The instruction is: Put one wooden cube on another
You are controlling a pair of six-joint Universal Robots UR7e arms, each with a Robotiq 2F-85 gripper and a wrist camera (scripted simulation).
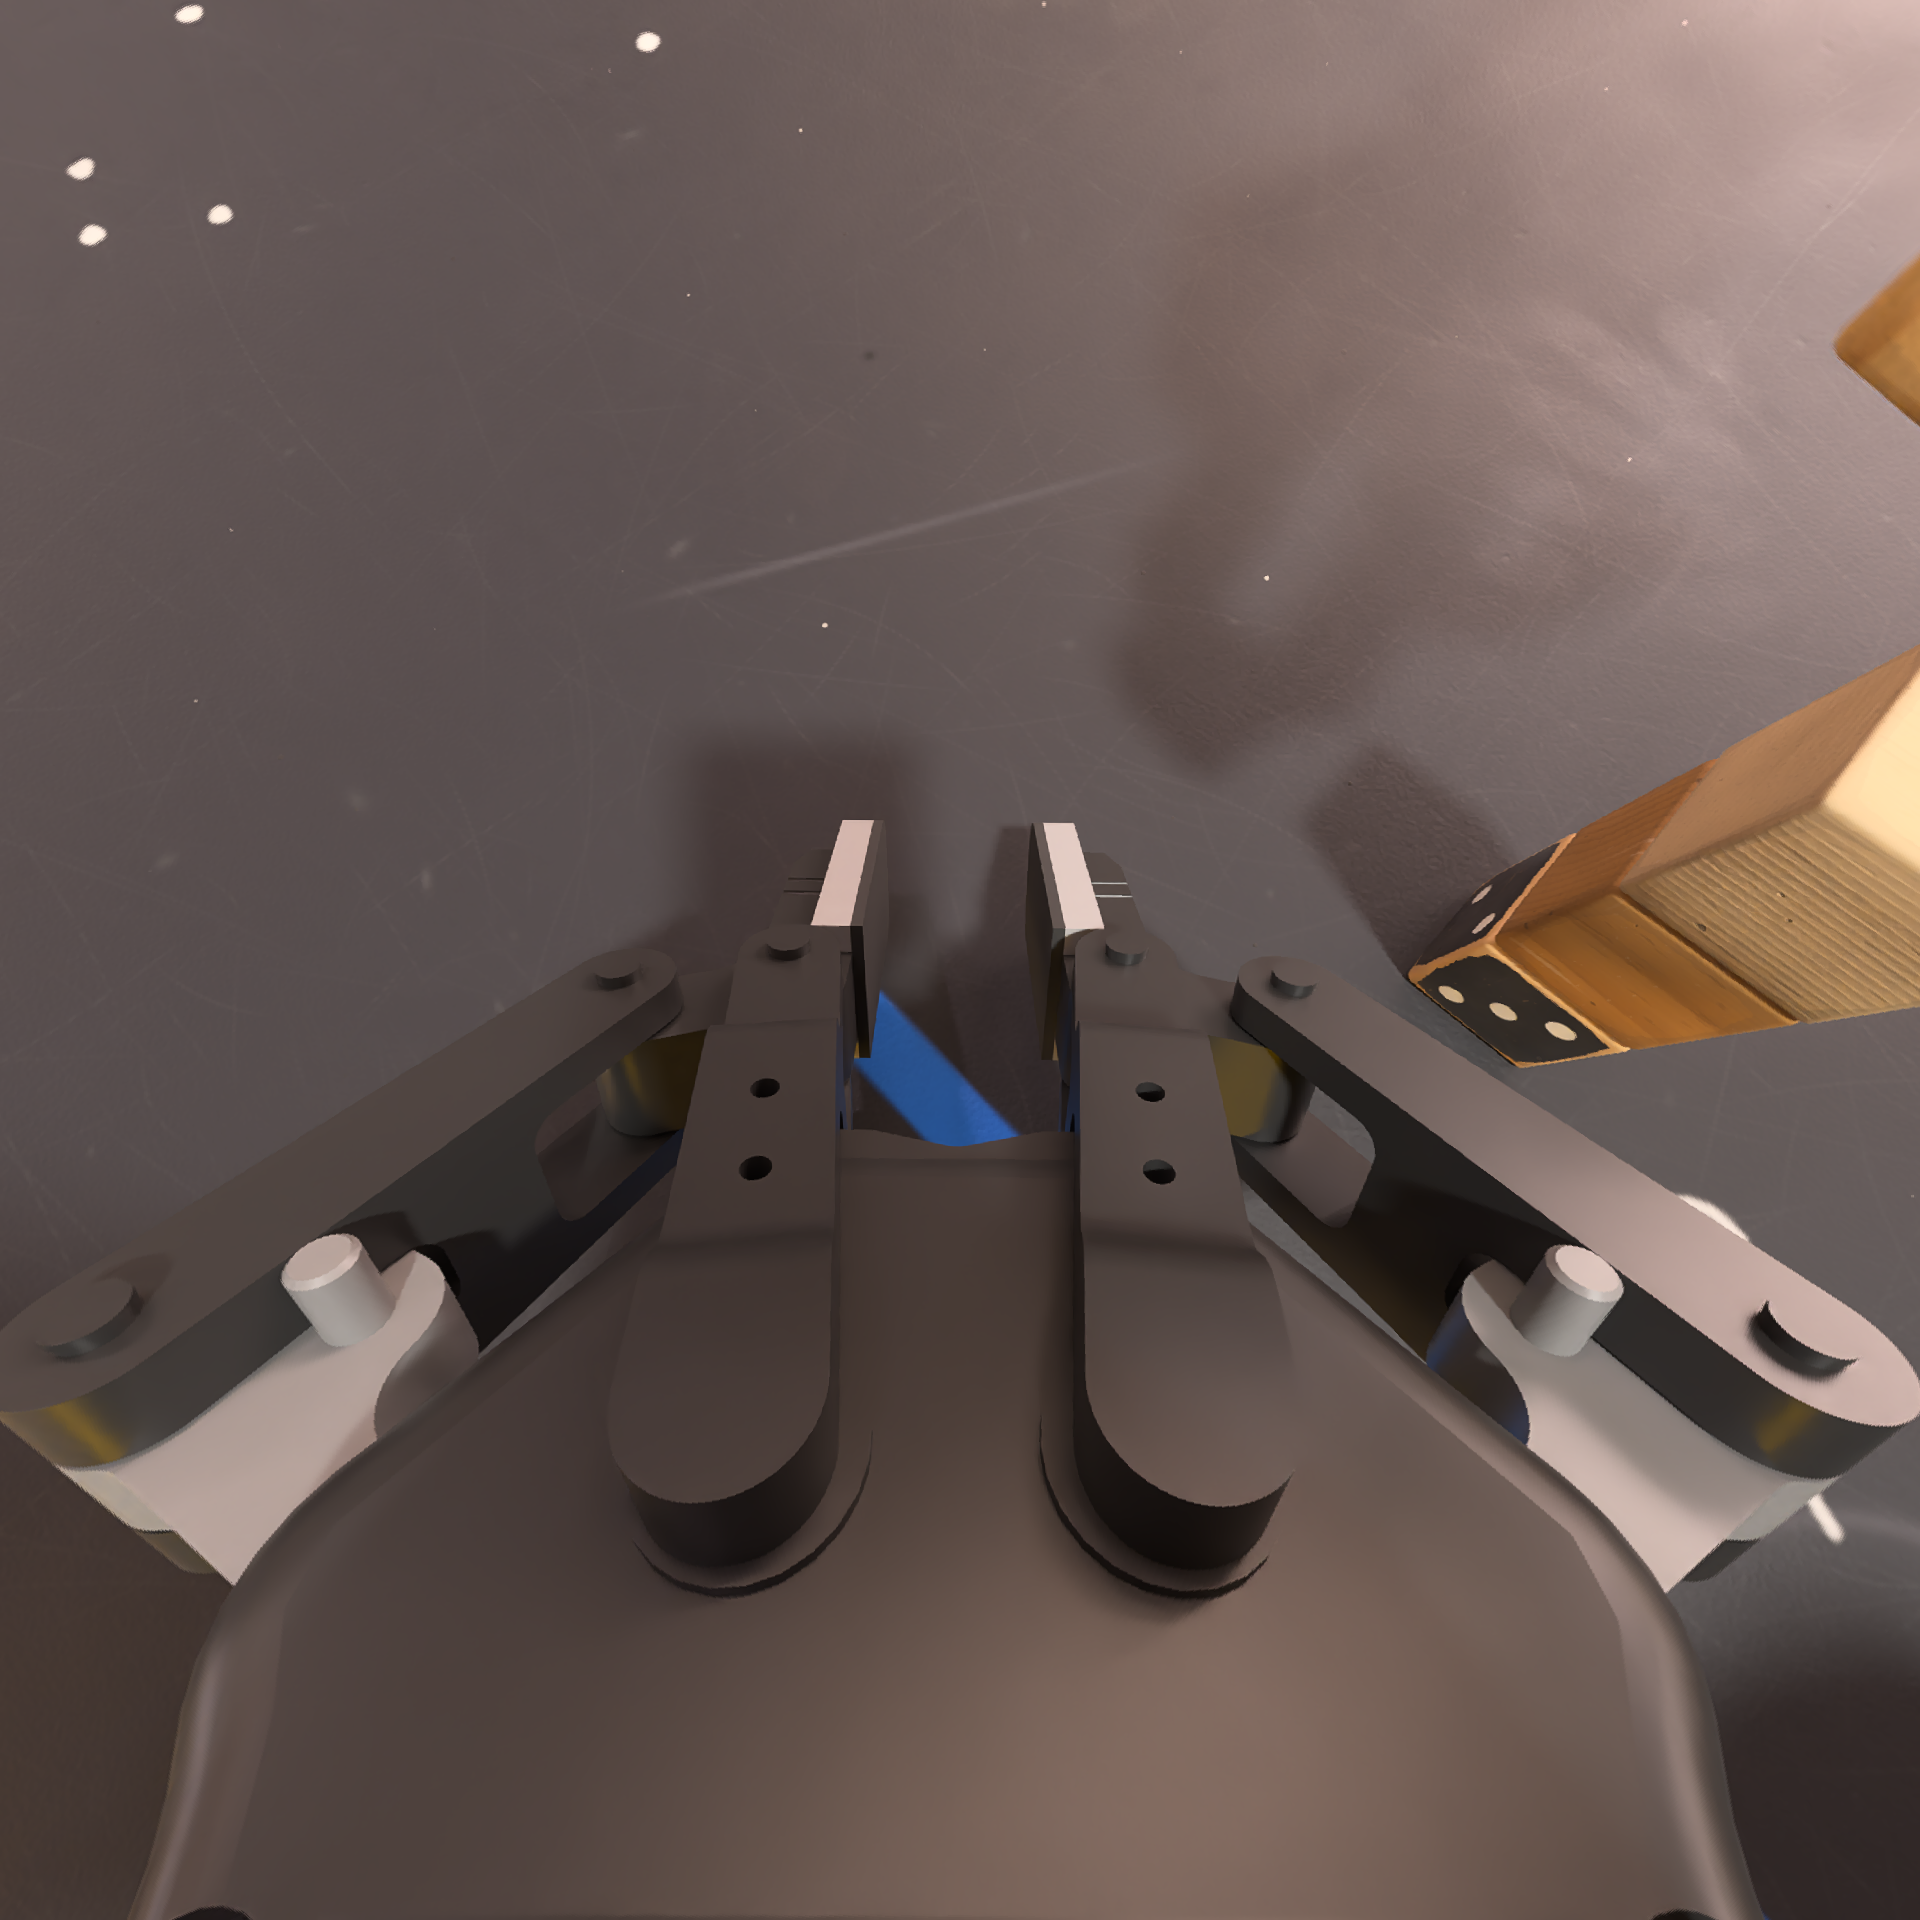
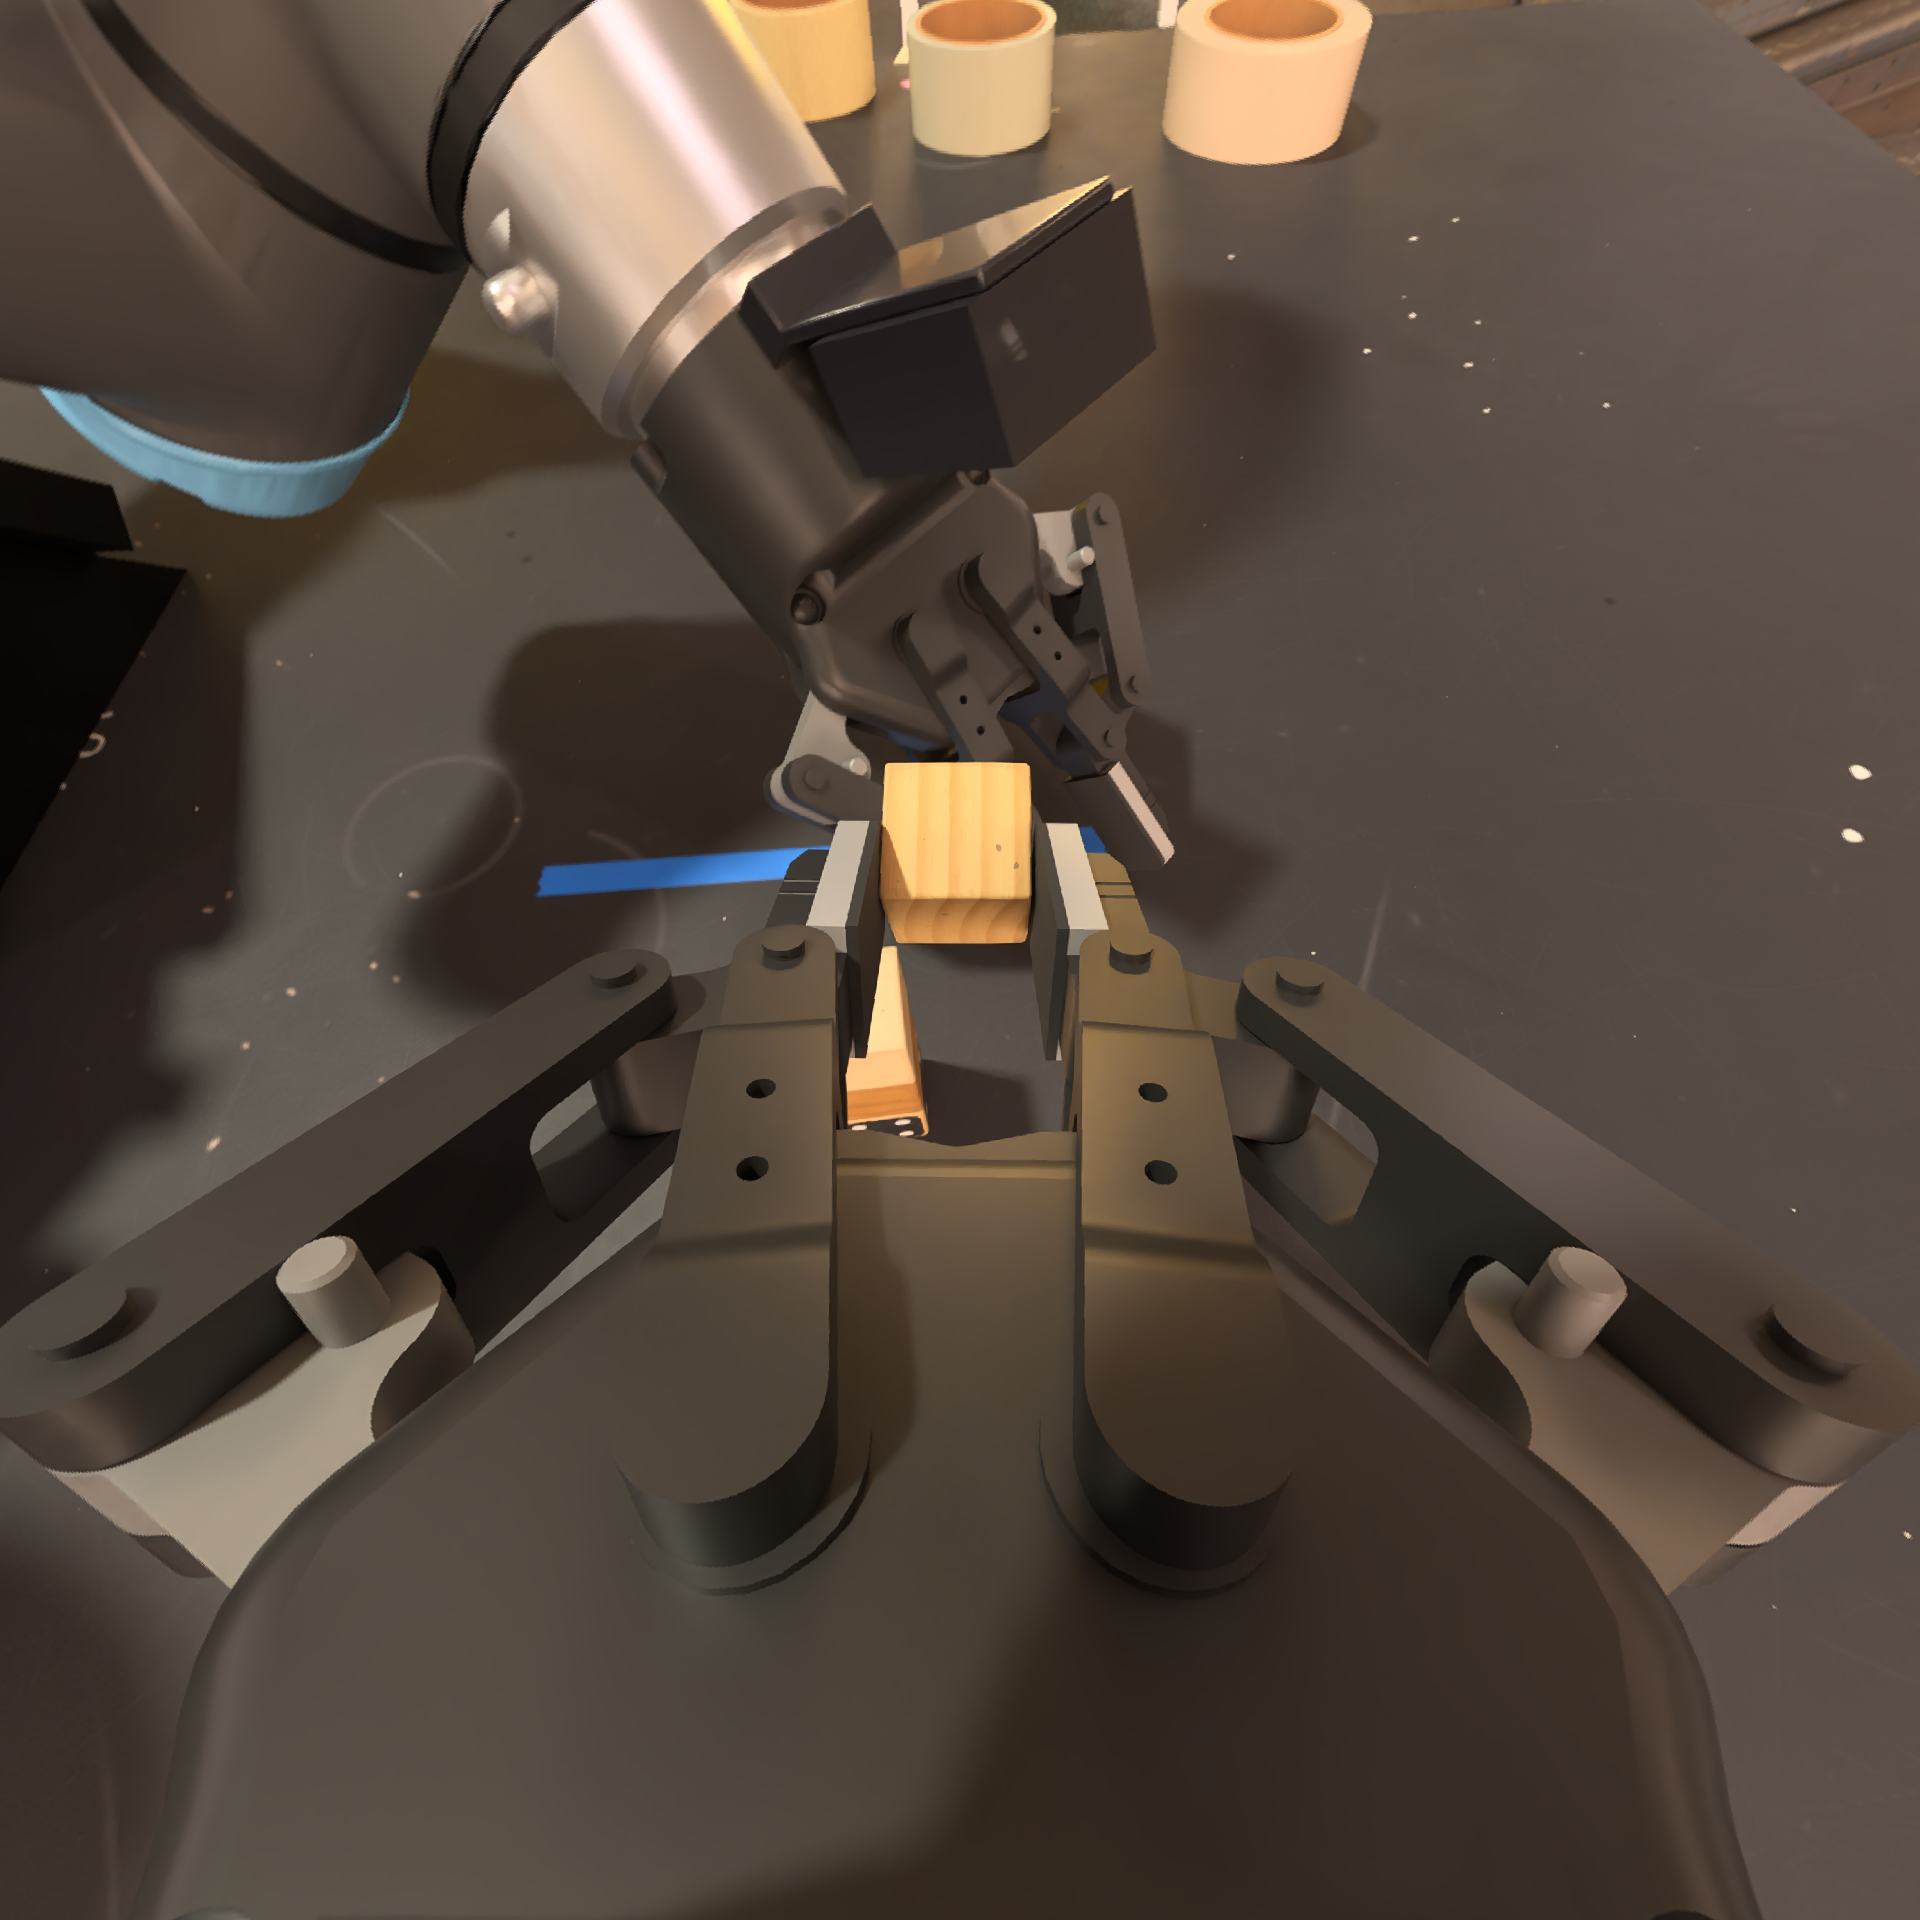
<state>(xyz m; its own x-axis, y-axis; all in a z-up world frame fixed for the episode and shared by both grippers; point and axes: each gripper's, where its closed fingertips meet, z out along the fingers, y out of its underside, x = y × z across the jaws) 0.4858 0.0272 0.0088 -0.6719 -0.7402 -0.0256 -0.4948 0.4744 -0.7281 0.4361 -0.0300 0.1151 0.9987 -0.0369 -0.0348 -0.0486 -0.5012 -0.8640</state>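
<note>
While the right gripper (image 2: 956, 883) is seen from its own wrist camera, a wooden cube (image 2: 956, 847) is pinched between its two fingers (image 2: 844, 883), with the pale pads pressed against the cube's left and right faces. The cube is held upright, its grain running vertically on the facing side, clear of the dark desk (image 2: 1507, 727). Directly below it, in the gap between the fingers toward 6 o'clock, a second wooden block (image 2: 883, 1070) is partly shown; its lower face is black with pale dots. A strip of blue tape (image 2: 665, 871) is laid on the desk at 9 o'clock from the held cube. Just beyond the cube, toward 12 o'clock, the left gripper (image 2: 1049, 748) is angled downward toward the desk. Three pale cylinders (image 2: 1262, 83) are stood along the far edge of the desk at 12 o'clock.

In the left wrist view, the left gripper (image 1: 956, 883) is shown with its fingers (image 1: 847, 883) parted by a narrow gap and nothing between them. The blue tape (image 1: 925, 1070) is visible through that gap. At 3 o'clock, near the frame edge, the dotted wooden block (image 1: 1704, 914) is seen resting on the desk (image 1: 623, 468), and a corner of the held cube (image 1: 1886, 353) is caught above it, apart from it.
</note>
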